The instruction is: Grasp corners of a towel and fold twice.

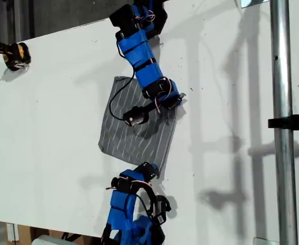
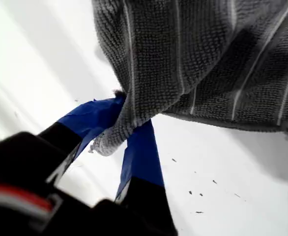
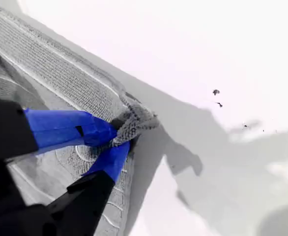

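The grey striped towel (image 1: 134, 127) lies spread on the white table (image 1: 52, 127), its right edge in the exterior view raised a little. My first gripper (image 2: 127, 130) is shut on one corner (image 2: 115, 137), and the cloth drapes up from it off the table; in the exterior view this is the lower arm's gripper (image 1: 176, 98) at the towel's lower right corner. My second gripper (image 3: 118, 133) is shut on another corner (image 3: 138, 122), bunched between the blue fingers; in the exterior view it is the upper arm's gripper (image 1: 150, 171) at the upper right corner.
A metal pole (image 1: 284, 122) stands at the exterior view's right with a black clamp (image 1: 295, 122). A black and yellow object (image 1: 16, 55) sits at the upper left of the exterior view. Small dark specks (image 3: 216, 92) dot the table beside the towel.
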Robot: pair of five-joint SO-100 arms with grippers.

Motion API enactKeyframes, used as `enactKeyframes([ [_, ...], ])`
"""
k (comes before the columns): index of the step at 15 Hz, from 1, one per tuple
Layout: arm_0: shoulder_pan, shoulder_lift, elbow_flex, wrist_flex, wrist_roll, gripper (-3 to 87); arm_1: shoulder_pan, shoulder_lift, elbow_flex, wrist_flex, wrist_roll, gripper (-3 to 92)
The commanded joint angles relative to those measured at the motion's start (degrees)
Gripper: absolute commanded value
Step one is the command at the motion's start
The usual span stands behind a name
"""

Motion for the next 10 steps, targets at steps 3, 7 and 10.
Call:
enactKeyframes([
  [3, 5.1, 18.37, 4.13, 2.2, -1.93, -1.5, -3.78, 9.76, -5.8, -0.09, -5.62, -0.1],
  [7, 8.7, 23.2, 6.86, 1.76, -7.29, -1.5, -5.98, 9.58, -8.09, 0.26, -6.77, -0.1],
  [10, 0.35, 29.0, 10.81, 1.05, -4.48, -1.5, 0.09, 14.33, -5.8, 6.24, -5.01, -0.1],
])
